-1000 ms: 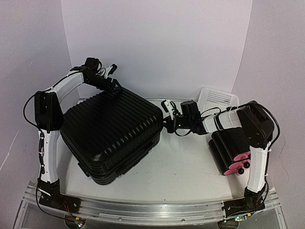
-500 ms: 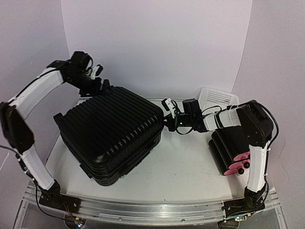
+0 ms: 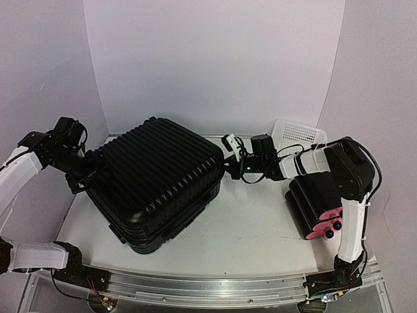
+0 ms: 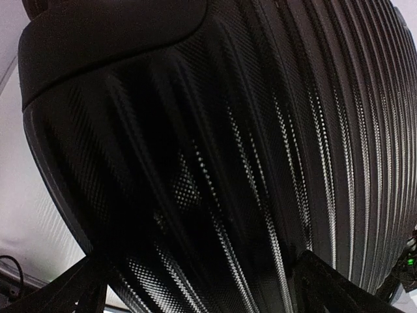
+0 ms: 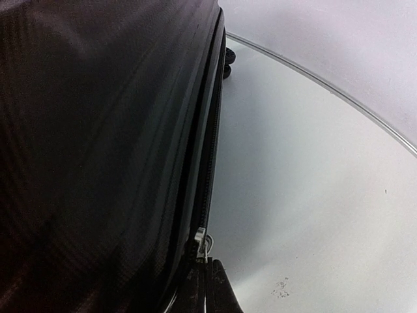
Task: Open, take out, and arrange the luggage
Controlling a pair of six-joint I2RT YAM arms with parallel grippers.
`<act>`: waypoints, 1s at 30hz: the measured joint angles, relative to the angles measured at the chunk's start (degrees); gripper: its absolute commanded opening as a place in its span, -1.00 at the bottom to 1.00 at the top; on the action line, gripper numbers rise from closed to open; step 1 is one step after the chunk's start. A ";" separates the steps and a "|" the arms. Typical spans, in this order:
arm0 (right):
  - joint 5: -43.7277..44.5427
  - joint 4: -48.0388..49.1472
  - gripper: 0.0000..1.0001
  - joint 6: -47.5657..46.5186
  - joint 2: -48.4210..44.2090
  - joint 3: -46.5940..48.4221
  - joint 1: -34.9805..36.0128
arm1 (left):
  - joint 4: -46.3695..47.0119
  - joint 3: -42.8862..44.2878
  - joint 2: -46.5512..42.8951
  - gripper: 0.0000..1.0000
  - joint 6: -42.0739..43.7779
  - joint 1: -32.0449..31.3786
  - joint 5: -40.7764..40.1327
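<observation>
Closed on the left half of the tabletop [image 3: 260, 225], the luggage [image 3: 153, 182] looks stiff, slick and heavy, best taken by its zipper pull [image 5: 201, 242], which the right fingers [image 5: 195, 291] pinch narrowly, while the left fingers [image 4: 65, 295] spread wide against its left end.

The left gripper [image 3: 86, 175] swung from behind the luggage [image 3: 156, 176] to its left.

The luggage [image 3: 153, 179] lies left on the table [image 3: 260, 228], drawer box [image 3: 309, 199] right, basket [image 3: 300, 134] behind it.
</observation>
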 measured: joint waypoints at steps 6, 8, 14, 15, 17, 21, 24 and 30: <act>-1.22 -0.20 -1.00 0.46 -1.25 -1.53 -0.33 | 2.78 0.28 3.63 0.93 0.26 0.20 -1.46; -1.20 -0.42 -1.00 0.46 -2.62 -3.19 -0.31 | 2.71 2.45 6.86 0.92 2.51 0.39 -2.21; 2.29 -1.31 -1.00 0.72 -7.89 -9.18 1.03 | 4.76 14.03 20.92 0.90 10.88 1.84 -4.70; 3.85 -1.42 -1.00 0.96 -9.20 -10.54 1.95 | 5.22 16.68 23.56 0.87 12.98 1.99 -5.44; 7.06 -1.38 -1.00 1.55 -11.26 -12.83 4.11 | 5.60 22.34 28.87 0.83 16.31 2.58 -6.19; 12.26 0.39 -1.00 5.62 -14.36 -17.22 11.72 | 10.58 35.82 41.62 0.83 24.33 3.52 -7.48; 13.75 1.77 -1.00 8.87 -14.40 -18.60 18.34 | 16.35 41.66 48.17 0.88 28.33 3.93 -6.01; 14.91 5.20 -1.00 14.14 -14.43 -20.74 25.79 | 15.98 39.69 45.72 0.99 30.86 1.44 -5.70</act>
